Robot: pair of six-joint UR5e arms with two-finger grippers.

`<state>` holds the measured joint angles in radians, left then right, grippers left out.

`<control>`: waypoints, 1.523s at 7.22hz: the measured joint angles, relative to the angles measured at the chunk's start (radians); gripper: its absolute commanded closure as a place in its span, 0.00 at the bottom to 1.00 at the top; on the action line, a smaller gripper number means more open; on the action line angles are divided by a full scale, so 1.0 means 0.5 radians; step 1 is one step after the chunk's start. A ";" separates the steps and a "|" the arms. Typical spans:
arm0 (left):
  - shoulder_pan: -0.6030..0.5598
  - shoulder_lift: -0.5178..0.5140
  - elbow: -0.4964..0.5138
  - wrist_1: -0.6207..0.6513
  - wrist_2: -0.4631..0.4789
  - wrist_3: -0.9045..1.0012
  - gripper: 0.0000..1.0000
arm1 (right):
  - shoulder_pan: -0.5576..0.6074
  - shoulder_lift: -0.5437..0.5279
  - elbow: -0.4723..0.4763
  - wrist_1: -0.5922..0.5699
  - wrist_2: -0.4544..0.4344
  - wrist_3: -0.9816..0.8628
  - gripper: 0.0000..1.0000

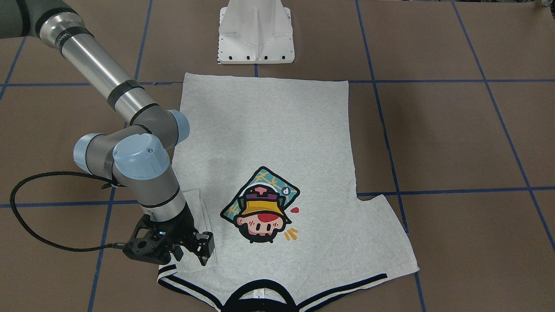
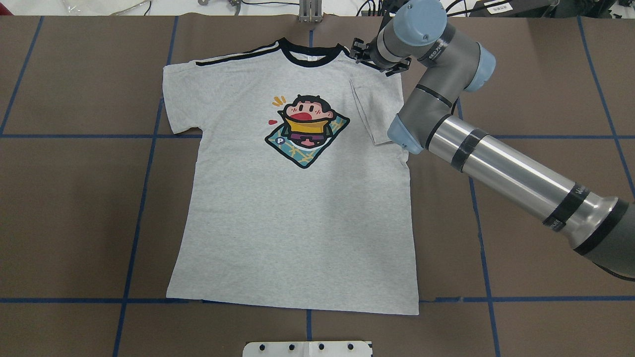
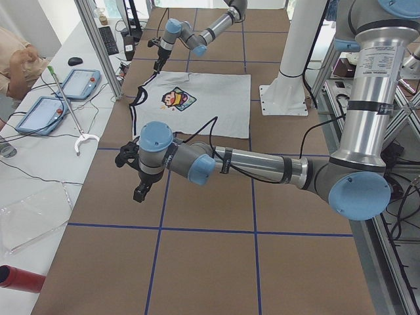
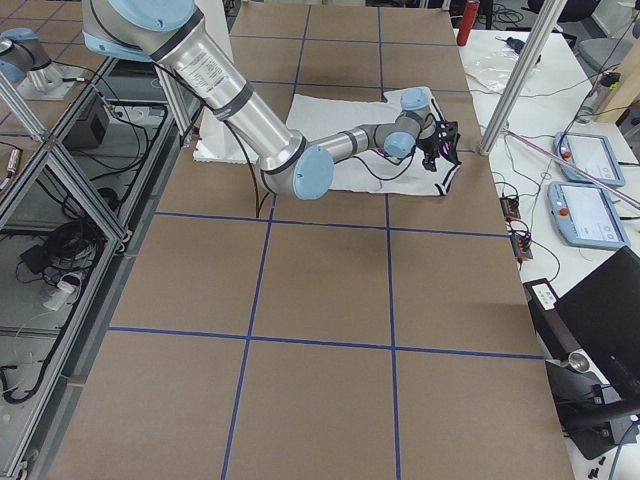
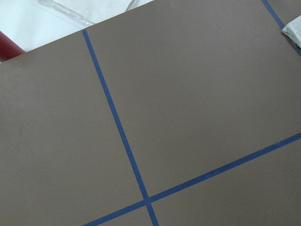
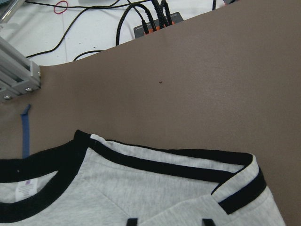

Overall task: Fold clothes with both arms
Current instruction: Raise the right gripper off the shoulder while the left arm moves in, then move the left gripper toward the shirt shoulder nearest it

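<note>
The grey T-shirt (image 1: 269, 130) lies flat, print up, with its collar at the table's far edge in the overhead view (image 2: 297, 208). Its sleeve (image 2: 377, 109) on my right side is folded inward onto the chest (image 1: 197, 208); the other sleeve (image 2: 181, 99) lies spread out. My right gripper (image 1: 190, 256) hovers over the striped shoulder by the folded sleeve. In the right wrist view its fingertips (image 6: 133, 220) stand apart and hold nothing. My left gripper (image 3: 140, 192) shows only in the exterior left view, over bare table well away from the shirt, and it is open.
The white pedestal base (image 1: 256, 34) stands just behind the shirt's hem. An operators' bench with tablets (image 3: 79, 82), a red cylinder (image 3: 20, 279) and cables (image 6: 150, 19) runs along the far edge. An aluminium post (image 3: 98, 46) stands near the collar.
</note>
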<state>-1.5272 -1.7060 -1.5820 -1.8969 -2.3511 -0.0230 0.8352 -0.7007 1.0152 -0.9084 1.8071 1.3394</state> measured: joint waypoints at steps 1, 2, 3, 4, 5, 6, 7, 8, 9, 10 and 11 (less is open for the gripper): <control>0.074 -0.099 0.054 -0.005 -0.027 -0.123 0.00 | 0.055 -0.096 0.160 -0.026 0.124 -0.009 0.00; 0.178 -0.204 0.105 -0.023 -0.056 -0.304 0.00 | 0.138 -0.240 0.350 -0.042 0.280 -0.014 0.00; 0.324 -0.301 0.131 -0.070 -0.066 -0.550 0.00 | 0.244 -0.404 0.530 -0.047 0.474 -0.020 0.00; 0.464 -0.398 0.164 -0.136 -0.066 -0.808 0.03 | 0.355 -0.567 0.680 -0.046 0.669 -0.027 0.00; 0.584 -0.514 0.249 -0.219 -0.066 -1.048 0.04 | 0.465 -0.719 0.814 -0.044 0.840 -0.033 0.00; 0.680 -0.646 0.439 -0.374 -0.064 -1.222 0.04 | 0.563 -0.859 0.944 -0.043 0.987 -0.038 0.00; 0.738 -0.790 0.725 -0.622 -0.054 -1.350 0.04 | 0.626 -0.981 1.067 -0.042 1.089 -0.039 0.00; 0.785 -0.947 1.036 -0.883 0.011 -1.477 0.04 | 0.654 -1.095 1.189 -0.040 1.142 -0.039 0.00; 0.827 -1.075 1.282 -1.057 0.115 -1.557 0.06 | 0.666 -1.202 1.311 -0.039 1.161 -0.040 0.00; 0.871 -1.166 1.486 -1.194 0.216 -1.591 0.14 | 0.671 -1.297 1.415 -0.035 1.163 -0.040 0.00; 0.918 -1.233 1.643 -1.305 0.305 -1.605 0.28 | 0.672 -1.369 1.483 -0.029 1.154 -0.040 0.00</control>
<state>-1.0682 -2.3225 -0.7605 -2.5497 -2.1985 -0.8257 1.1710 -1.3850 1.7568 -0.9229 2.3842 1.3193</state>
